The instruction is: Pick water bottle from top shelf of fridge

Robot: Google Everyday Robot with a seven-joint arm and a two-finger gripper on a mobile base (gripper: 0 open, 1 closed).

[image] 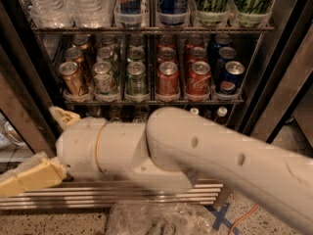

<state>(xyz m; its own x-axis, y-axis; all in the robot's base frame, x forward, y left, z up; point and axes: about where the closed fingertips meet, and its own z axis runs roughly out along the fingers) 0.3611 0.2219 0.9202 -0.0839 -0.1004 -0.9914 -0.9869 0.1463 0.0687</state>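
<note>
Presently, the tool (30, 150) sits low before the fridge (98, 199) base grille, at the left, its fingers spread apart and holding nothing. The water bottle (47, 4) stands on the top shelf (146, 30), far left, well above the tool.

- Coca-Cola script, white on red, on the front red can (198, 77) of the middle rack (146, 102), up and right of the claw (32, 148) at low left.
- Pepsi globe mark on the blue can (231, 78) just beside it.
- Other labels cannot be read.
</note>
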